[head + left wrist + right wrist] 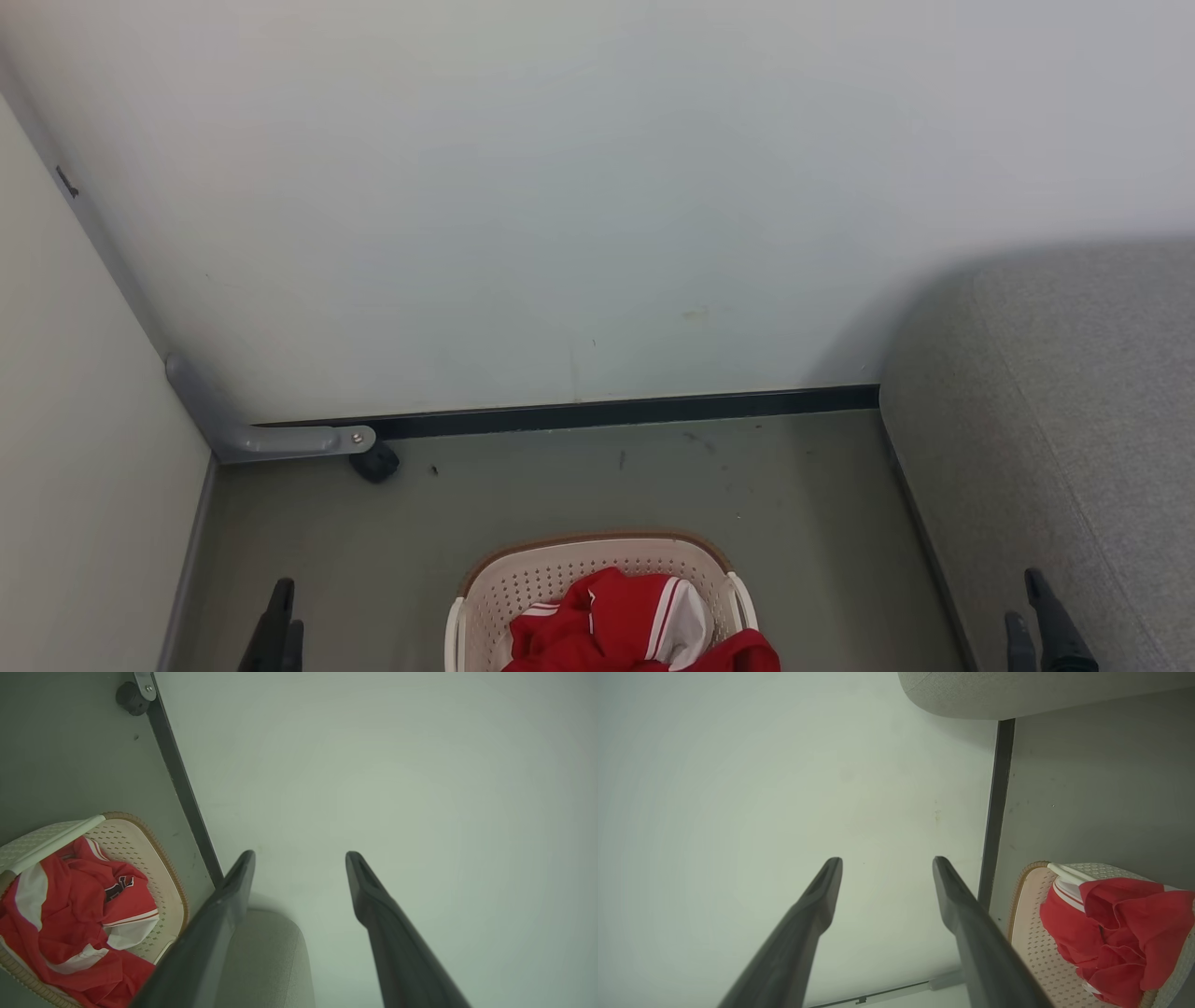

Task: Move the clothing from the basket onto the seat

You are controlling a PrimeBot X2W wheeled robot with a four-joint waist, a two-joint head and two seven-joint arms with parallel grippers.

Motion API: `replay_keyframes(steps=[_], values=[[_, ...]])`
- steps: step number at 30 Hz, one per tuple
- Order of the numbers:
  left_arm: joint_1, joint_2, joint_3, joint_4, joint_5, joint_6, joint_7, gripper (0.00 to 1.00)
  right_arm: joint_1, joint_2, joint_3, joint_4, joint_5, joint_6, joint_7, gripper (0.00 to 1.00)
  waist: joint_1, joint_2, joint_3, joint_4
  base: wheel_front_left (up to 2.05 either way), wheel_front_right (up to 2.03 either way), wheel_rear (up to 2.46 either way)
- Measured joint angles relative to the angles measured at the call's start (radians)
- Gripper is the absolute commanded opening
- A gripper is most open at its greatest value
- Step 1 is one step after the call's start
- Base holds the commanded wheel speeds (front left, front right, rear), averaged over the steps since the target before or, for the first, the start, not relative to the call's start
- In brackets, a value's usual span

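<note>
Both sets of jaws gape wide and empty, left gripper (300, 855) and right gripper (887, 860). Lower one into the basket (597, 541) and pinch a thick fold of the clothing (616, 625), possibly tangled, before lifting toward the seat (1055, 420).

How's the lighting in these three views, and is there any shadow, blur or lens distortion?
Head view: soft, even light, no glare; the seat throws a faint shadow on the wall beside it. Left wrist view: corners darken, and the left gripper looms large from the wide lens. Right wrist view: same dim corners; the clothing looks sharp and vivid.
</note>
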Motion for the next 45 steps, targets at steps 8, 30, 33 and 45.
replay_keyframes(steps=[8,30,33,45], values=[[0.0,0.0,-0.012,-0.028,-0.003,0.0,-0.026,1.0,-0.002,-0.001,0.019,-0.02,-0.005,0.0,-0.024,1.0,0.0,0.0,0.0,0.0,0.0,0.0,0.0],[0.0,0.064,-0.082,-0.082,0.181,0.0,-0.121,1.0,-0.024,-0.058,0.119,-0.067,-0.18,0.0,-0.115,1.0,0.0,0.0,0.004,-0.001,0.0,0.0,0.0],[0.0,0.066,-0.09,-0.089,0.207,0.0,-0.131,1.0,-0.027,-0.067,0.136,-0.07,-0.22,0.0,-0.127,1.0,0.0,0.0,0.004,-0.001,0.0,0.0,0.0],[0.0,0.097,-0.126,-0.12,0.377,0.018,-0.182,1.0,-0.044,-0.093,0.192,-0.082,-0.374,0.0,-0.176,1.0,0.0,0.0,0.005,0.003,0.0,0.0,0.0]])
